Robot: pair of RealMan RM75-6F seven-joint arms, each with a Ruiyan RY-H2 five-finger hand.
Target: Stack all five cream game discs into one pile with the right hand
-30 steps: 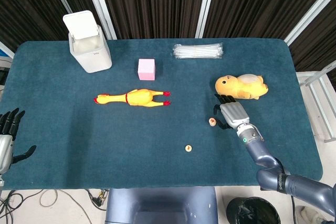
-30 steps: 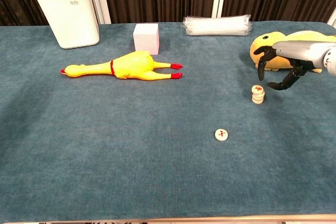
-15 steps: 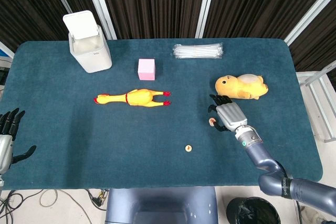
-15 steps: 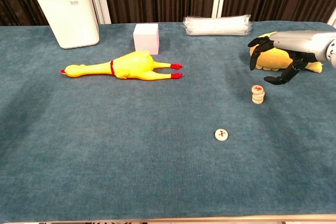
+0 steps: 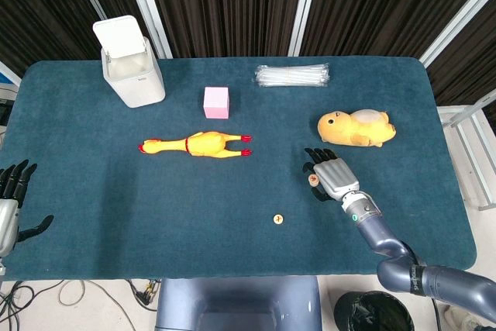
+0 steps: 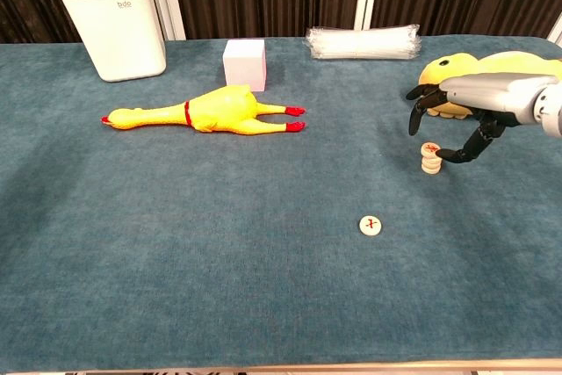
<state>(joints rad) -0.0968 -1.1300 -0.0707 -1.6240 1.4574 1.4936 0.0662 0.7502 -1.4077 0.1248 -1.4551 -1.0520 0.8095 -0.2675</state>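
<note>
Silver-backed right hand (image 6: 465, 98) with black fingers, grey-blue forearm, green wrist light, matching left hand (image 5: 9, 203)

A counter (image 5: 93, 215) covered in dark teal cloth is carrying everything. A white bin (image 5: 132, 63) is standing at its far left, with a pink cube (image 5: 216, 102) and a bundle of clear straws (image 5: 293, 75) lying further along. A rubber chicken (image 5: 198, 145) is lying mid-counter, a yellow plush (image 5: 356, 128) to the right. A pile of discs (image 6: 430, 158) is sitting near the plush; a lone disc (image 6: 371, 225) is lying apart, nearer the front edge.
</note>
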